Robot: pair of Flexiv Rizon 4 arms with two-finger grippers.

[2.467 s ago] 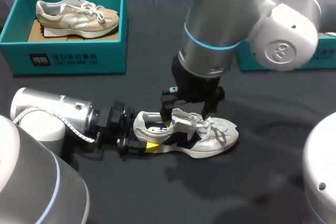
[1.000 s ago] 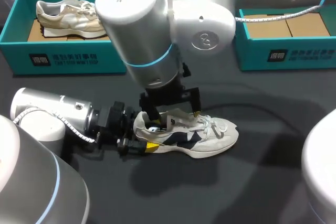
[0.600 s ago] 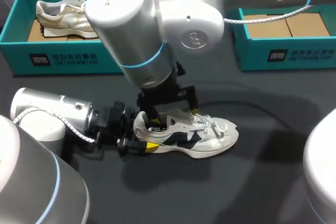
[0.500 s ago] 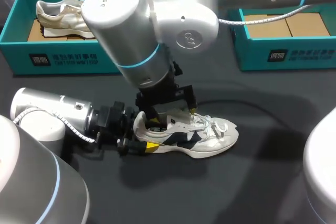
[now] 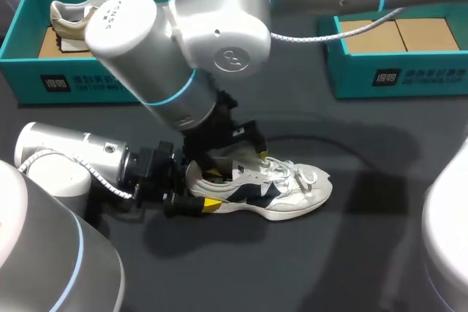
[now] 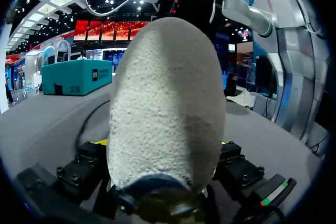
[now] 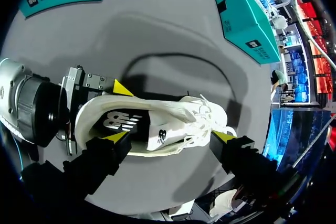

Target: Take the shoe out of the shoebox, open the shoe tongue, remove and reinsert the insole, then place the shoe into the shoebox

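A white sneaker with dark side panels lies on the black table, toe to the right. My left gripper comes in level from the left and is shut on its heel, which fills the left wrist view. A yellow left fingertip presses the shoe's side. My right gripper hangs open over the shoe. One of its fingers is by the heel opening and the other at the laces. The dark insole shows inside the shoe. The teal shoebox stands at the back left.
That back-left shoebox holds a beige sneaker, partly hidden by my right arm. A second teal box with cardboard inside stands at the back right. The thin shadow of my right arm's cable curves on the table behind the white shoe.
My right arm has swung left and turned, bringing its open gripper lower over the shoe's opening. The left gripper and the shoe have stayed put.
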